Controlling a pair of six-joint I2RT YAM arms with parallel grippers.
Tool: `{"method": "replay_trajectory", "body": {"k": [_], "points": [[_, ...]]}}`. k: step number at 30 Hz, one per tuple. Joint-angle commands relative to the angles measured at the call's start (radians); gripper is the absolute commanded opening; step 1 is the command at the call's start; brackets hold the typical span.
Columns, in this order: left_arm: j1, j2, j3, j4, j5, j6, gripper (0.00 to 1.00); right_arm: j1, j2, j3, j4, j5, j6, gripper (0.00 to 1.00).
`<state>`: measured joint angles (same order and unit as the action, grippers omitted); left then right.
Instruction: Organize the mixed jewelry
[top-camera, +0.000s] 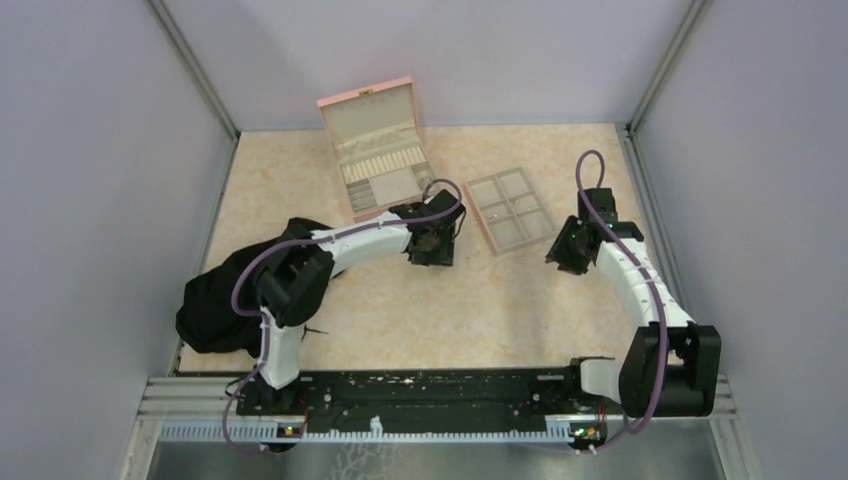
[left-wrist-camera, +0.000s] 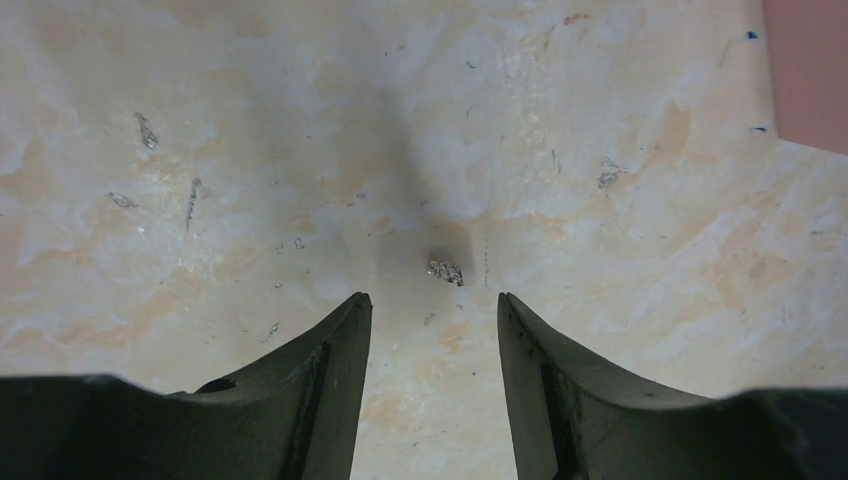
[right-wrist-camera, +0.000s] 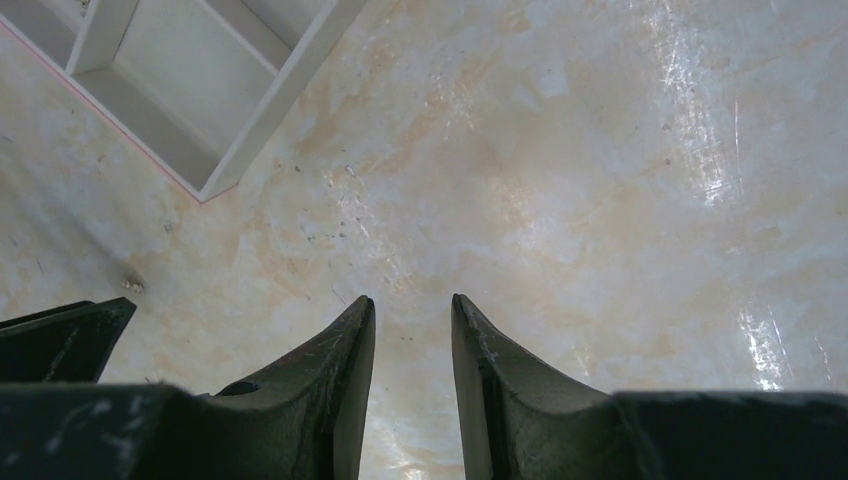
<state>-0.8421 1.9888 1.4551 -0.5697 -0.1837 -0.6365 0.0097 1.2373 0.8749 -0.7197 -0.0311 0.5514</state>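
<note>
Closest to us in the top view is the black rail (top-camera: 430, 392) that holds both arm bases. Past it, on the pale worktop (top-camera: 480, 310), the left claw (top-camera: 432, 248) hangs low by the near corner of the open pink box (top-camera: 375, 150). The right claw (top-camera: 568, 250) hangs just beside the flat tray (top-camera: 508, 210) with six little rooms. From up here some of the jewelry shows as tiny specks in the tray. In the left wrist view, the left claw (left-wrist-camera: 433, 297) points down with its two fingers well apart and nothing between them. One small shiny piece (left-wrist-camera: 445, 270) lies on the worktop just ahead of the gap, a bit toward one finger. More shiny bits (left-wrist-camera: 146, 130) lie far off to one side of this view, and another (left-wrist-camera: 608, 175) lies toward the pink box corner (left-wrist-camera: 810, 70). In the right wrist view, the right claw (right-wrist-camera: 412, 298) shows a narrower gap and holds nothing. The tray rooms (right-wrist-camera: 200, 90) that show here are bare, and a tiny speck (right-wrist-camera: 132, 284) lies near the tray; we cannot tell what it is. We think the step in hand is picking up that one shiny piece. Next, the left claw should come down with a finger on each side, right onto the worktop, and close softly, because so thin a thing can slip out.
</note>
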Motion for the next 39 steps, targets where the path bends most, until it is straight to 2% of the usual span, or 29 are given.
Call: {"method": "replay_trajectory", "body": {"k": [1,9,14,21,27,30,34,39], "points": [[-0.028,0.062,0.057,-0.069,-0.053,-0.133,0.56,-0.006,-0.037,0.018,0.025,-0.009,-0.019,0.34],[-0.031,0.145,0.12,-0.136,-0.061,-0.204,0.48,-0.005,-0.047,0.01,0.019,-0.01,-0.035,0.34],[-0.032,0.153,0.135,-0.167,-0.076,-0.229,0.36,-0.006,-0.041,0.012,0.022,-0.011,-0.045,0.34],[-0.035,0.147,0.137,-0.172,-0.09,-0.222,0.23,-0.005,-0.027,0.013,0.039,-0.018,-0.047,0.34],[-0.048,0.144,0.156,-0.179,-0.109,-0.196,0.19,-0.006,-0.019,0.009,0.049,-0.022,-0.047,0.34],[-0.052,0.143,0.165,-0.176,-0.117,-0.177,0.2,-0.006,-0.018,0.006,0.055,-0.026,-0.042,0.34],[-0.058,0.142,0.171,-0.159,-0.108,-0.14,0.34,-0.006,-0.017,0.002,0.062,-0.029,-0.039,0.34],[-0.066,0.144,0.169,-0.133,-0.097,-0.101,0.38,-0.006,-0.018,-0.005,0.064,-0.03,-0.033,0.34]]}}
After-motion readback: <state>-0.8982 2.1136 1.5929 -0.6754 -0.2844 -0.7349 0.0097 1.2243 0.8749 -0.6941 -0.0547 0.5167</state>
